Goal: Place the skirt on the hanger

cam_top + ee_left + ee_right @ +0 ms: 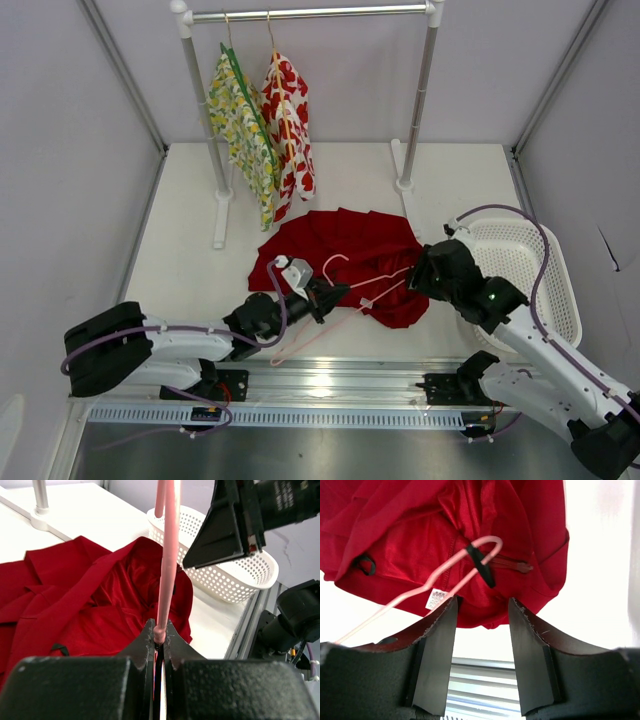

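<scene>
The deep-red skirt (350, 245) lies crumpled on the white table, mid-right. The thin pink hanger (334, 258) is held up partly over it, its wire running down-left over the table. My left gripper (330, 293) is shut on the hanger (170, 555), the wire pinched between its fingertips (160, 630) above the skirt (75, 605). My right gripper (418, 272) hovers at the skirt's right edge. It stands open (482, 602) with nothing between its fingers. Just past its tips, a black loop (482, 565) of the skirt (410, 540) crosses the hanger's rounded end (490, 542).
A white mesh basket (540, 260) sits at the right, close behind my right arm. At the back a metal rack (310, 12) holds a yellow-green floral garment (240, 130) and a white red-flowered one (290, 130). Its feet (405, 185) stand on the table.
</scene>
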Tool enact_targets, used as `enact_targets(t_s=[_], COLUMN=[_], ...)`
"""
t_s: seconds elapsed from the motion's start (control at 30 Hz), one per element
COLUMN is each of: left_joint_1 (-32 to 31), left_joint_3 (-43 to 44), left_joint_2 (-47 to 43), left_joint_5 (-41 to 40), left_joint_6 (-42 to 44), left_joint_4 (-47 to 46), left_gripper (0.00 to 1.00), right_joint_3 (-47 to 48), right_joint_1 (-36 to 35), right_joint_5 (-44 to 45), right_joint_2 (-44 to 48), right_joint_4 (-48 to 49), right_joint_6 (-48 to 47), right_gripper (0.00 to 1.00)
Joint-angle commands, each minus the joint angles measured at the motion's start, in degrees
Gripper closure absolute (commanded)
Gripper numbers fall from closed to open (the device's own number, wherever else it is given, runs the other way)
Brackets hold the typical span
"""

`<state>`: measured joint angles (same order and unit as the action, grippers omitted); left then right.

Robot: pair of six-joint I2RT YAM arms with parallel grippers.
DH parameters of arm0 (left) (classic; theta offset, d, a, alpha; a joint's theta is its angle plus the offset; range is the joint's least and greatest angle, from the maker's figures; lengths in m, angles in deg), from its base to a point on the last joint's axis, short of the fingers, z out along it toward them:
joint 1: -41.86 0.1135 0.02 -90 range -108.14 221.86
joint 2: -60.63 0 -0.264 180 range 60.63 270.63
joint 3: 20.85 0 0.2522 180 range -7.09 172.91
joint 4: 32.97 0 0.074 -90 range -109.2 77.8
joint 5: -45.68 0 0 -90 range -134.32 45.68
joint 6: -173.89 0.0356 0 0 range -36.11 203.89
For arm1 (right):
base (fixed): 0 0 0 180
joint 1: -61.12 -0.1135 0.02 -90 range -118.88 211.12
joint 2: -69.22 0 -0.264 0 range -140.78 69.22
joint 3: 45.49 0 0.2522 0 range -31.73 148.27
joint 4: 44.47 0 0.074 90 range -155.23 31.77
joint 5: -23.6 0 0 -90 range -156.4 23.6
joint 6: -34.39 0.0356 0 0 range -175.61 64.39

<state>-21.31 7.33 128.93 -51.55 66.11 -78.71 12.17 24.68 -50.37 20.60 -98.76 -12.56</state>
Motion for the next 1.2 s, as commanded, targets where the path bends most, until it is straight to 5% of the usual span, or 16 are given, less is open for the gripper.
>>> enact_targets(t_s=[0.0, 0.3, 0.63, 1.17], left_joint_1=[-0.81, -0.98, -2.04, -2.39], left_joint_3=[2.98, 3.78, 6.59, 11.07], left_joint_2=[1.49, 4.04, 5.27, 10.36], left_joint_5=[1.60, 3.00, 3.45, 3.44], left_joint_6=[-0.94, -2.34, -2.87, -3.14], left_joint_4=[-5.18, -6.41, -2.29, 1.50], left_gripper=[1.00, 1.00, 1.00, 1.00], right_joint_3=[3.03, 4.00, 1.72, -4.17], right_joint_1=[0.41, 0.32, 0.59, 1.73], right_joint_5=[2.69, 5.49, 6.38, 1.11], right_joint_2=[2.30, 2.92, 0.72, 2.30], right_joint_4=[-0.86, -2.09, 1.94, 8.45], right_joint_6=[0.72, 0.46, 0.28, 2.65], right_gripper=[0.49, 0.48, 0.64, 0.52])
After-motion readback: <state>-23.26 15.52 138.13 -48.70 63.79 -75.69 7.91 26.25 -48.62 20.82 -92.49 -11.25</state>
